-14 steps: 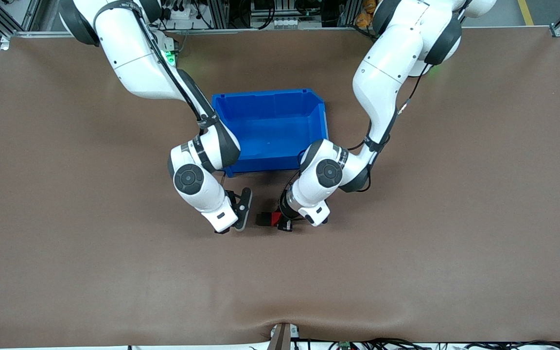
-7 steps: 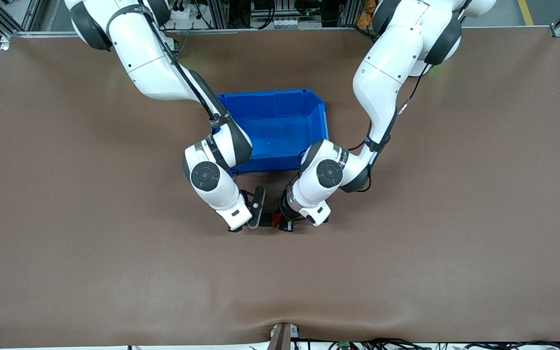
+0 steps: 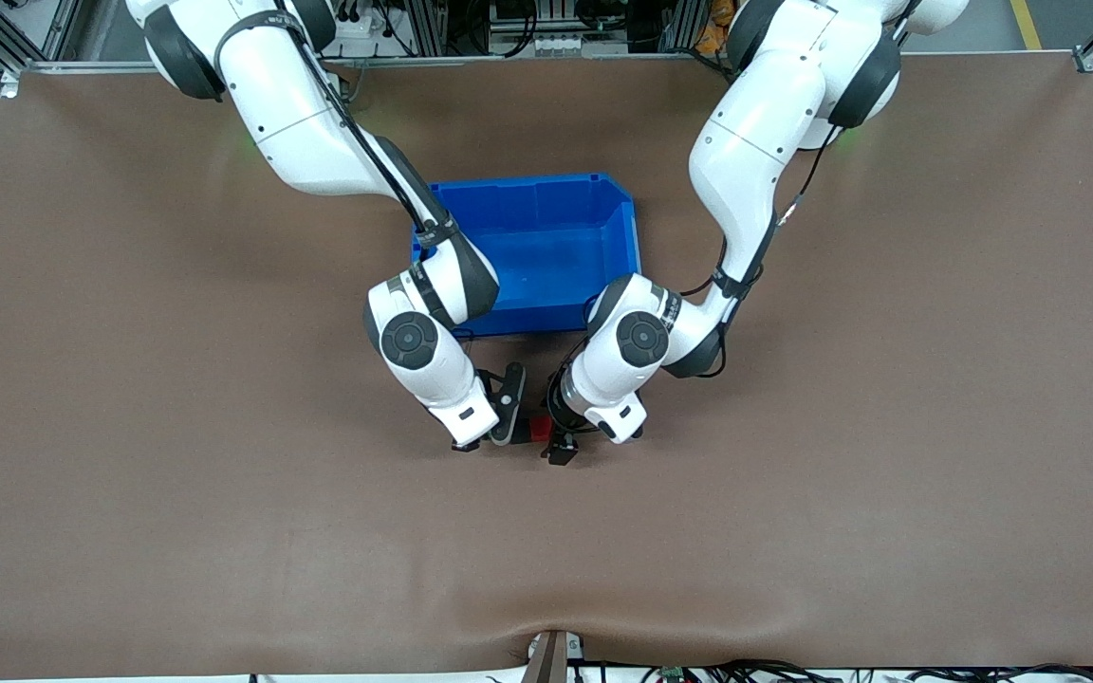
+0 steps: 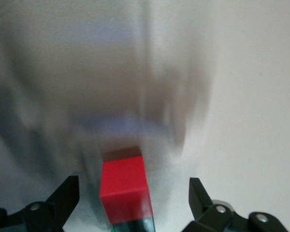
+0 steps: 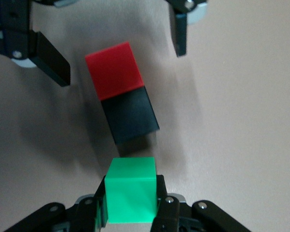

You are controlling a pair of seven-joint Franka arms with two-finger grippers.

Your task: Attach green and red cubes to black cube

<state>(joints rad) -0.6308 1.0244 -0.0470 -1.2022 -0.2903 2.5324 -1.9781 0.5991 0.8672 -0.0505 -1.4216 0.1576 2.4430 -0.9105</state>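
The red cube and the black cube sit joined face to face on the brown table, just nearer the front camera than the blue bin. My left gripper is open, one finger on each side of the red cube and touching neither face. My right gripper is shut on the green cube, which sits a small gap away from the black cube's free face. In the front view only the red cube and the black cube show, between the right gripper and the left gripper.
The blue bin stands open and empty just beyond both wrists, toward the robots' bases. Both forearms crowd the space between the bin and the cubes. Bare brown table stretches on all other sides.
The right arm has carried the green cube toward the left arm's end, up to the black cube. The left gripper has opened and let go of the red cube.
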